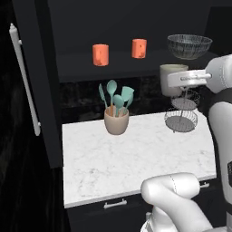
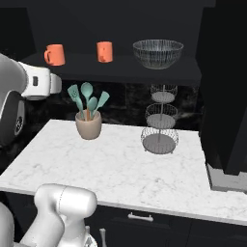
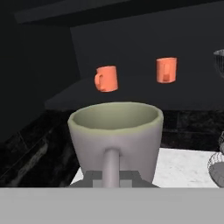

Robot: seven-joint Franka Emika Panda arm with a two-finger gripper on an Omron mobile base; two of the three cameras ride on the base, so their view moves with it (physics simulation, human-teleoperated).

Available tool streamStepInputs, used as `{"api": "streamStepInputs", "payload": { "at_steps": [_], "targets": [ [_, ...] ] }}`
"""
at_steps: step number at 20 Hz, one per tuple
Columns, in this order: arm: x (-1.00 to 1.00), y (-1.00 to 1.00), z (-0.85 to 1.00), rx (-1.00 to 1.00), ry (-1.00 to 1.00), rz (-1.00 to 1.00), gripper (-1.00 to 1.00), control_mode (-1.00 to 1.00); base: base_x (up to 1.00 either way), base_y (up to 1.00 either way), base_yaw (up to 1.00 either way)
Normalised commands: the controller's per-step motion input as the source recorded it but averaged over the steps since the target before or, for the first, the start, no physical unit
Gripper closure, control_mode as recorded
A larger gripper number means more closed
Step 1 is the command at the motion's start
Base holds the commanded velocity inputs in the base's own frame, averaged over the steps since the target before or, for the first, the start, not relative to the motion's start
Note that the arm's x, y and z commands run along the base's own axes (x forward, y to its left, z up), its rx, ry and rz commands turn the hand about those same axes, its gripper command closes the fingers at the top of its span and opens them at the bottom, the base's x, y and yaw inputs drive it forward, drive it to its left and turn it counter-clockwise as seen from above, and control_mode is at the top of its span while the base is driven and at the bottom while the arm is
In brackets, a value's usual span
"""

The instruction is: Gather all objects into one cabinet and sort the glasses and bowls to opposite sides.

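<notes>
My gripper (image 1: 181, 80) is shut on the handle of the grey-beige mug (image 1: 168, 72), holding it upright in the air above the counter, just below the cabinet's shelf (image 1: 118, 68). In the hand view the mug (image 3: 116, 135) sits right in front, its handle between the gripper (image 3: 111, 179). Two orange mugs (image 1: 100, 55) (image 1: 139, 48) stand on the shelf of the open black cabinet, also seen as the orange mugs (image 3: 106, 78) (image 3: 166, 70). The dark mesh-patterned bowl (image 1: 189, 46) (image 2: 157, 53) rests at the shelf's right end.
The cabinet door (image 1: 31, 90) with its white bar handle (image 1: 25, 81) stands open at left. On the marble counter (image 1: 136, 158) are a beige pot of teal utensils (image 1: 116, 120) and tiered wire baskets (image 1: 181, 115) under the bowl. Drawers (image 2: 140, 217) sit below.
</notes>
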Motion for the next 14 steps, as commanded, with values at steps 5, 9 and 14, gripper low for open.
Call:
{"api": "streamStepInputs", "payload": {
  "at_steps": [5,9,14],
  "targets": [
    [0.0,0.68,0.24,0.0,0.0,0.0,1.0,-1.0,0.0,0.0,0.0],
    [0.13,0.42,0.26,0.06,-0.05,0.06,1.0,-1.0,0.0,0.0,0.0],
    [0.26,0.4,0.06,0.09,-0.05,0.11,1.0,-1.0,0.0,0.0,0.0]
  ]
}}
